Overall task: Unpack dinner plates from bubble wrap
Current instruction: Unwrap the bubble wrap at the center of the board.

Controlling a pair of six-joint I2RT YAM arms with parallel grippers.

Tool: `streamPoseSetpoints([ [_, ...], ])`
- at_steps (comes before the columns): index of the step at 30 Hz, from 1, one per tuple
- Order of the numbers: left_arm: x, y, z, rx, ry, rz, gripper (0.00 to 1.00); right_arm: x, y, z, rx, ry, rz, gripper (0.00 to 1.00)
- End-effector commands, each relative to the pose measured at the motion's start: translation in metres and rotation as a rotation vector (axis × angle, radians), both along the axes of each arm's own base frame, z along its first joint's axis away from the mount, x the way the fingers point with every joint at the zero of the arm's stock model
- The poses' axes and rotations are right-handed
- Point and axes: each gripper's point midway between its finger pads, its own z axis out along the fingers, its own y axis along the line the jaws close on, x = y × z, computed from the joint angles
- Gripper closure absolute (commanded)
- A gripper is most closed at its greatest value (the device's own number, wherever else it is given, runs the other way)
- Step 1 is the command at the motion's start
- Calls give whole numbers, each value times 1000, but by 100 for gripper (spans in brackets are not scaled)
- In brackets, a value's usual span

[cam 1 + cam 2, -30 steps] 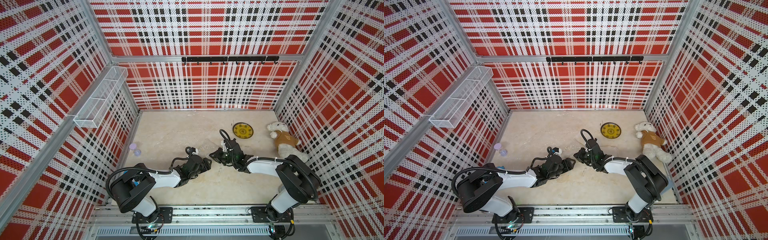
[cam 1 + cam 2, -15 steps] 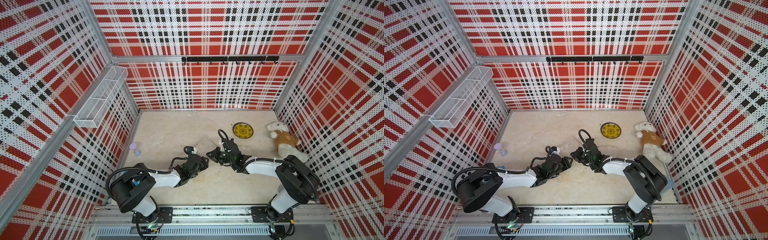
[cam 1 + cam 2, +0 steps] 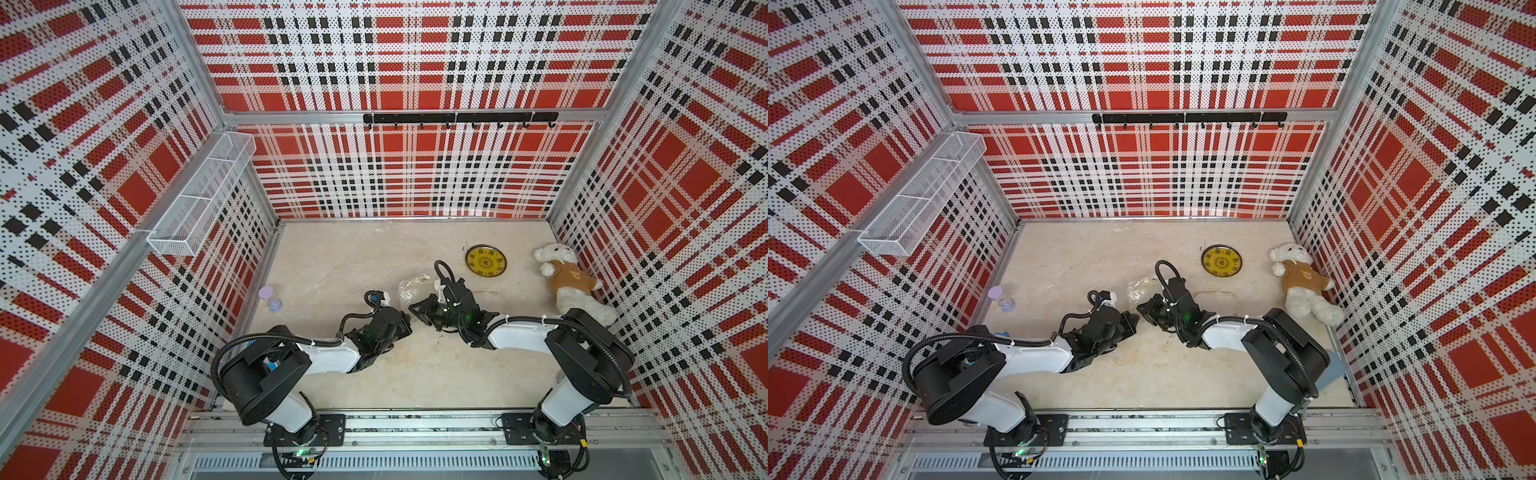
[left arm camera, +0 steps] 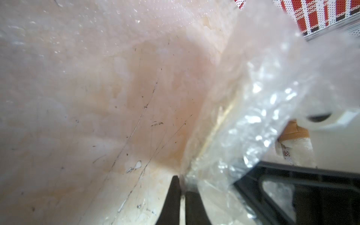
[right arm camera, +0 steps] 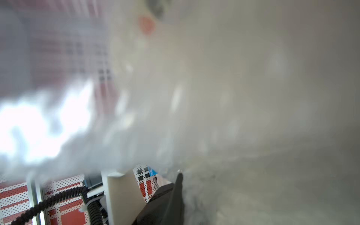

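The left gripper (image 4: pixel 181 180) was seen clamped on an edge of the bubble wrap (image 4: pixel 253 109), which was bunched at mid-table just beside both arms' tips. The right gripper (image 3: pixel 415 309) was closed too, but whether wrap was pinched could not be told. 1 bare dinner plate (image 3: pixel 485 260) was laid flat near the teddy bear (image 3: pixel 567 282).

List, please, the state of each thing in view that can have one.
bubble wrap: crumpled, bunched between the two grippers.
left gripper: shut on an edge of the bubble wrap.
right gripper: shut; the blur hides whether it holds wrap.
yellow plate: unwrapped, lying flat.
teddy bear: lying down, untouched.
hourglass: untouched; upright or tipped, cannot tell.
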Motion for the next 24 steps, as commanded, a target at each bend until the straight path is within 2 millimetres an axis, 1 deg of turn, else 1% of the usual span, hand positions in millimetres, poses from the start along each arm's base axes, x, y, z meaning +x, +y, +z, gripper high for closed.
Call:
streamPoseSetpoints([
  [1, -2, 12, -11, 21, 16, 32, 100, 11, 5, 21, 95, -48, -15, 100],
  [8, -8, 18, -25, 4, 55, 39, 100, 22, -5, 33, 113, -70, -38, 100],
  [15, -8, 16, -35, -15, 88, 34, 100, 33, -25, 46, 166, -84, -85, 100],
  [20, -9, 14, -42, -35, 106, 34, 100, 37, -34, 54, 203, -94, -103, 100],
  [24, -8, 11, -42, -46, 108, 29, 100, 36, -36, 51, 194, -92, -105, 100],
])
